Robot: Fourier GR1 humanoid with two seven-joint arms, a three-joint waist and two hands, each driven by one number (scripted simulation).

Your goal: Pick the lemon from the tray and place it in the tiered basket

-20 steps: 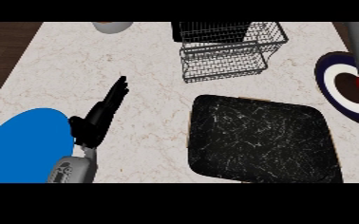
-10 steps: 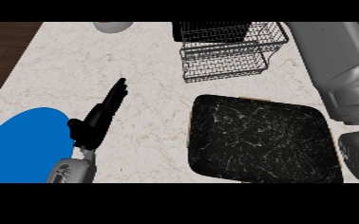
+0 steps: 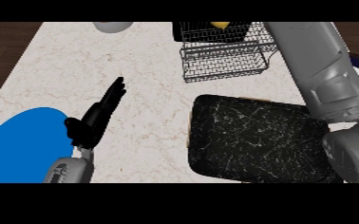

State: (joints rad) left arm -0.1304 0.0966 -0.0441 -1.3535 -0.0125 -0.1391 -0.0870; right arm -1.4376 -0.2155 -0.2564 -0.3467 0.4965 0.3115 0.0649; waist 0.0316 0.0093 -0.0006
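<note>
The lemon is seen as a small yellow shape inside the upper tier of the tiered basket, which stands at the far edge of the table, right of its middle. The lower wire tier is seen in front of it, with nothing visible in it. The dark tray lies at the near right of the table, and nothing is seen on its speckled surface. A blue plate is cut by the near left edge, and a grey bowl sits at the far edge.

The left hand is held above the table beside the blue plate, its fingers straight and together, holding nothing. The right forearm is stretched along the right side toward the basket; its hand is not shown.

Compared with half a second earlier, the lemon is now visible in the basket, where none was seen, and the right forearm fills more of the right side. The left hand is unchanged.
</note>
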